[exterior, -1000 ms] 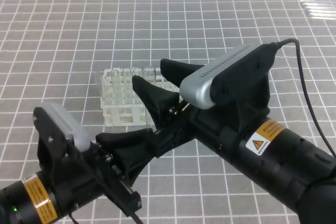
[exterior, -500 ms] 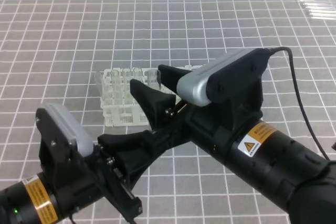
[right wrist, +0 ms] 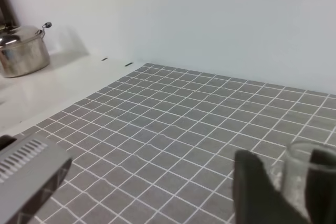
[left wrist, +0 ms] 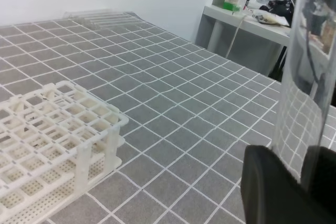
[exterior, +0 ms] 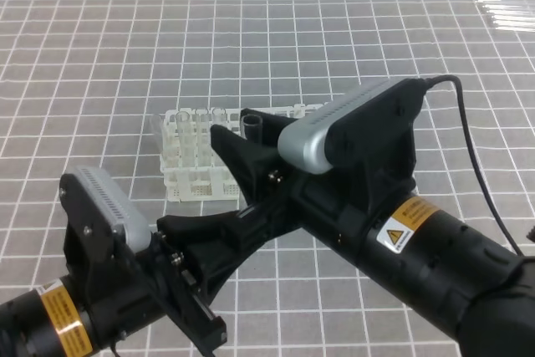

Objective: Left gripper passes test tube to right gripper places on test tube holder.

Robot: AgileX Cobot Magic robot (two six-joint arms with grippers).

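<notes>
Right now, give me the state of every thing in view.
left gripper: shut on test tube.
right gripper: fingers either side of test tube; grip unclear.
test tube: upright, in the air, not racked.
test tube holder: standing on its legs.
spare tubes: lying flat, far corner.

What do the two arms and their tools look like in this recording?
Both are black. The left tool has two tapered fingers, a pale grey ribbed top piece and an orange-yellow label round its body. The right tool carries a silver-grey ribbed housing, a thin black cable looping off behind it, and a yellow warning-triangle sticker beside an orange label on its thick black arm.
</notes>
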